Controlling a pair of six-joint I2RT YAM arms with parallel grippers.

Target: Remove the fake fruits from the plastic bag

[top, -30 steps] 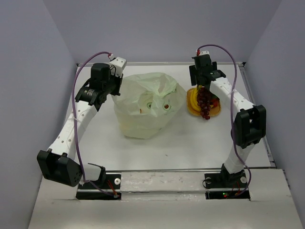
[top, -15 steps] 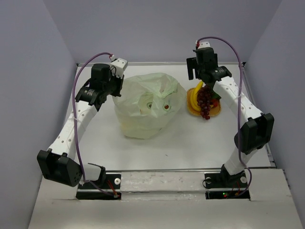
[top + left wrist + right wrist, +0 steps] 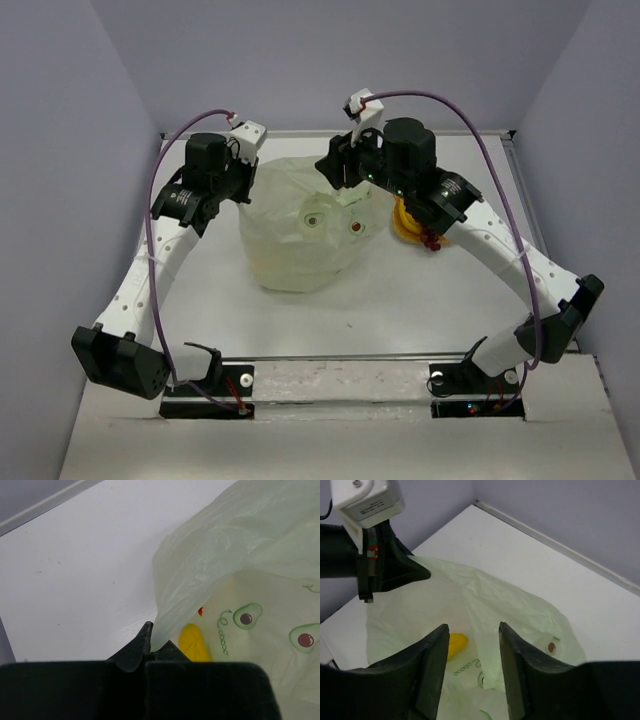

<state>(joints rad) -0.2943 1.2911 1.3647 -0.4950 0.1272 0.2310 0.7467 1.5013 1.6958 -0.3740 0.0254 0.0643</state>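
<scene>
Crowding the rear middle of the table (image 3: pixel 300 320), the plastic bag (image 3: pixel 300 240) sits puffed and crinkled, its mouth lifted toward the far left corner. The left gripper (image 3: pixel 149 630) is pinched tight on that raised rim, holding a fold of film up like a canopy. Under it, inside the bag, a yellow-orange piece (image 3: pixel 192 644) lies against the printed wall, with a speck of red just above it. The right gripper (image 3: pixel 472 630) hangs over the bag's far side, its fingers (image 3: pixel 432 665) a moderate way apart with nothing between them; the yellow-orange piece shows in the gap below. The left arm's wrist and its white camera box (image 3: pixel 367 500) stand close beside that opening. Just right of the bag, an orange mat (image 3: pixel 410 237) carries fake fruits (image 3: pixel 432 241), mostly hidden under the right arm. Bare table runs along the near edge and down both side edges; the strip between the bag and the far edge is narrow.
</scene>
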